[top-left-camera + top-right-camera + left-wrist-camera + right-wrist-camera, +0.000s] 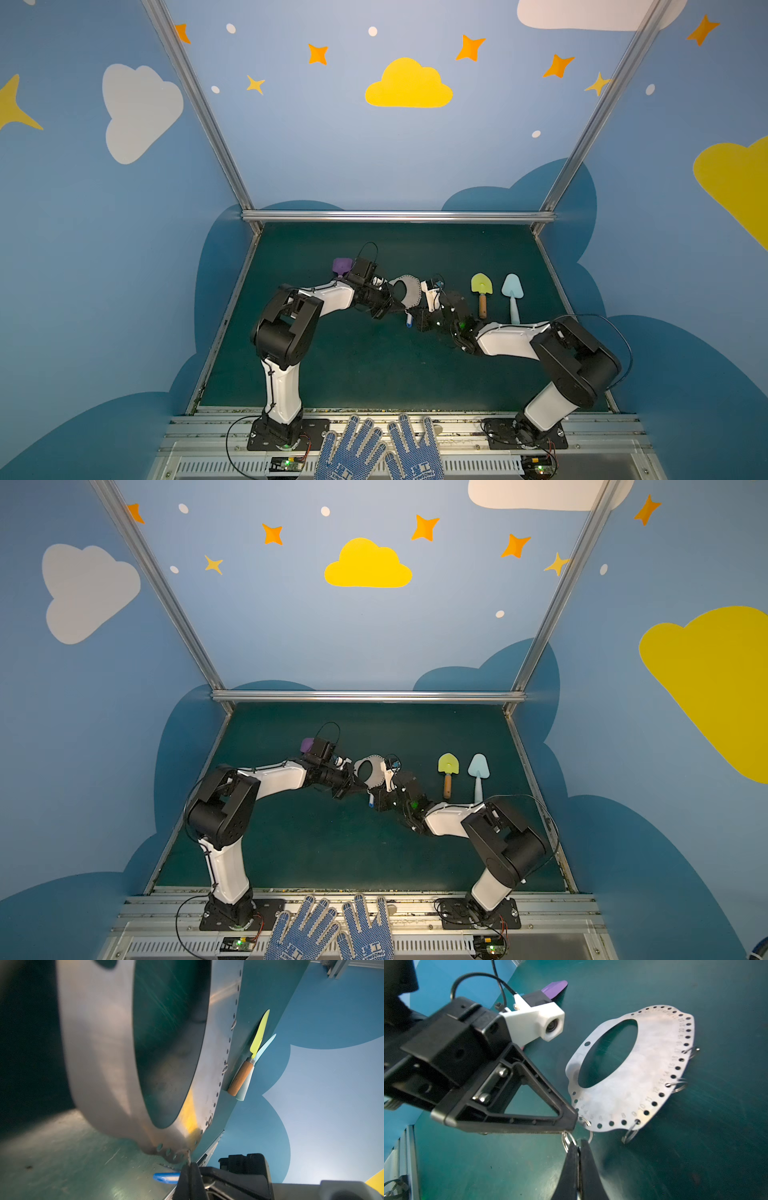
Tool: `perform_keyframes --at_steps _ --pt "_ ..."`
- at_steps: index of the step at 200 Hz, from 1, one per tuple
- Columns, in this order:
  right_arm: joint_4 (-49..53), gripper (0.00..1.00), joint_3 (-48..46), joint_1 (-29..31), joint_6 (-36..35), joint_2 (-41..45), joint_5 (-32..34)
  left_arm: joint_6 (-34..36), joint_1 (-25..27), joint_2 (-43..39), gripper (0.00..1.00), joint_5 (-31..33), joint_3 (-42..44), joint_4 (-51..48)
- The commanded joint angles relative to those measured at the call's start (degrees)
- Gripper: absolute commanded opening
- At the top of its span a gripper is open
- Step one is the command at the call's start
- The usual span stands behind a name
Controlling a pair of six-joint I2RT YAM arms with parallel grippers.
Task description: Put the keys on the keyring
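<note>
Both claws are clamped shut: left claw (pixel 574 1121) on the keyring (pixel 633 1076) rim, right claw (pixel 579 1145) on a wire ring (pixel 566 1137) right at that same rim. The key (pixel 409 321) hangs just beside your right claw, tag pointing away from the keyring. Count: one key, one keyring, four other rings (pixel 679 1086) threaded on it.

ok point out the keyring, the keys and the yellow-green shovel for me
keyring (pixel 633 1084): right wrist view, on the flat metal between the oval cutout and the numbered holes
keys (pixel 165 1177): left wrist view, on the blue tag
yellow-green shovel (pixel 481 284): in a top view, on the blade
</note>
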State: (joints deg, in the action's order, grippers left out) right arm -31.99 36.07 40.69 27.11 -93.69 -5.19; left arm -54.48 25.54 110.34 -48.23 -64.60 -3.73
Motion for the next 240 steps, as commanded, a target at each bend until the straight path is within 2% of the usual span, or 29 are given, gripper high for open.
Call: perform_keyframes --at_steps 1,39,70,99,184,201,215,240 --pt "1.83 0.00 -1.22 -1.77 0.54 0.97 5.28 1.39 0.00 -2.15 0.04 -2.39 0.48 -2.24" --pt "1.54 0.00 -2.15 -2.01 0.57 1.22 5.20 1.57 -0.19 -2.67 0.04 -2.27 0.58 -2.47" --pt "0.29 0.00 -2.88 -2.01 0.18 2.81 2.39 3.59 -0.14 -2.34 0.04 -0.65 0.09 -5.57" --pt "-2.22 0.00 -4.54 -2.22 -1.75 5.36 -3.10 8.07 -0.05 -2.33 0.04 4.04 -1.20 -11.65" --pt "-2.71 0.00 -6.55 -3.46 -7.45 12.87 -16.06 13.49 0.34 -1.70 0.04 13.71 -3.17 -19.24" --pt "-2.98 0.00 -6.06 -4.35 -7.29 13.38 -22.15 13.68 0.31 -1.85 0.12 14.59 -3.25 -20.13" --pt "-4.16 0.00 -5.71 -5.20 -6.08 13.57 -26.55 13.35 0.37 -2.05 0.22 14.78 -3.17 -20.14" --pt "-2.28 0.00 -4.09 -6.47 -5.41 13.31 -28.47 12.88 0.35 -2.50 0.31 15.14 -3.17 -20.01"
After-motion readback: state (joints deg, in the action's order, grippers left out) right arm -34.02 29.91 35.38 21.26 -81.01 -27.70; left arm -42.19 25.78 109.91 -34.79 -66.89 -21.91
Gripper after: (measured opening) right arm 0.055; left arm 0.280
